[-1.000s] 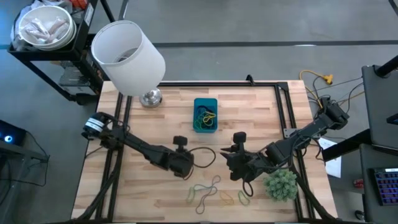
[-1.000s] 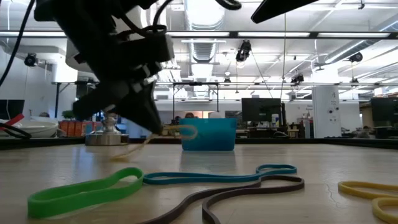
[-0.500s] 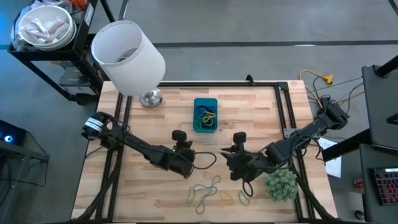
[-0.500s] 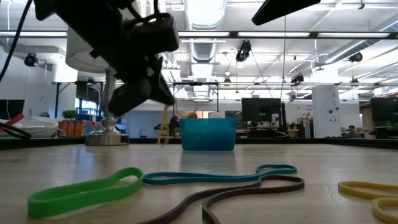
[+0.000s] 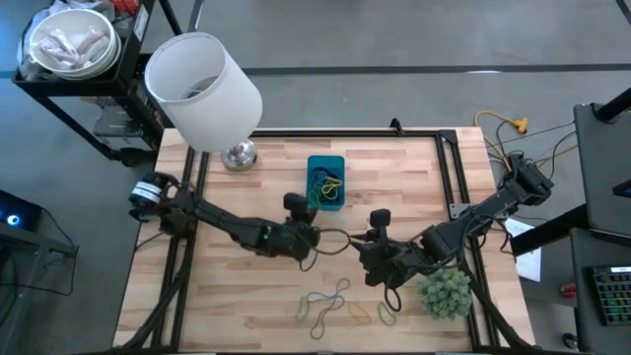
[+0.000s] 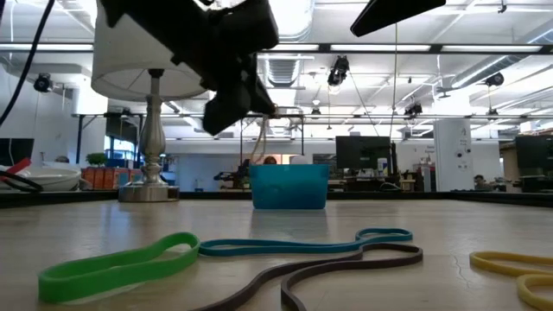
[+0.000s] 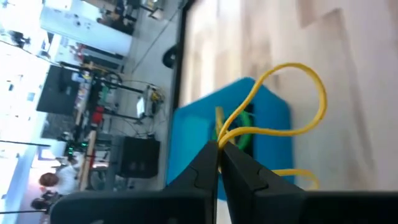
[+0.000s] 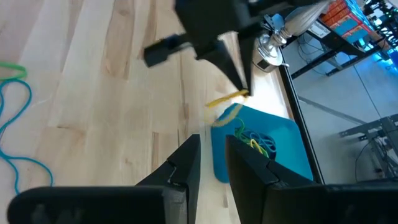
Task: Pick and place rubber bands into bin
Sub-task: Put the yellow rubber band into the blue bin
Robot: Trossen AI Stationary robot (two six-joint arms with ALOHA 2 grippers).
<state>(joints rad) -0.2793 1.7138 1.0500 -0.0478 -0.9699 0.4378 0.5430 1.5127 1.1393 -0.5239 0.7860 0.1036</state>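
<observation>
The left tool (image 5: pixel 310 235) is hovering above the pale, plank-jointed wooden worktop (image 5: pixel 246 306), just in front of the bin (image 5: pixel 326 181). Its two dark, tapered fingers (image 7: pixel 208 165) are clenched on a thin yellow rubber band (image 7: pixel 292 106), which is curling out from the tips in a slack, rounded loop. In the left wrist view the loop is hanging over the bin's near wall.

The bin is a small blue plastic tray, rectangular with rounded corners and low smooth walls, sitting at the middle of the worktop's far half. Inside it, a tangle of bands (image 5: pixel 327 183) in green and yellow is lying on the floor of the tray.

The right tool (image 5: pixel 376 264) is waiting high over the worktop, in front of the bin and a little to its right, well apart from it. Its blocky dark fingers (image 8: pixel 183 163) are standing slightly parted with nothing between them.

More loose bands (image 5: pixel 335 304) are lying near the front edge: in the low view a flat, wide green loop (image 6: pixel 117 266), a narrow teal one (image 6: pixel 302 246), a dark brown strip (image 6: pixel 328 272) snaking beneath it, and a yellow one (image 6: pixel 514 263) to the side.

A fuzzy green plant ball (image 5: pixel 446 292) is sitting beside the right arm. A lamp with a smooth white cylindrical shade (image 5: pixel 202 91) and a shiny metal base (image 5: pixel 238 155) is standing at the far left corner.
</observation>
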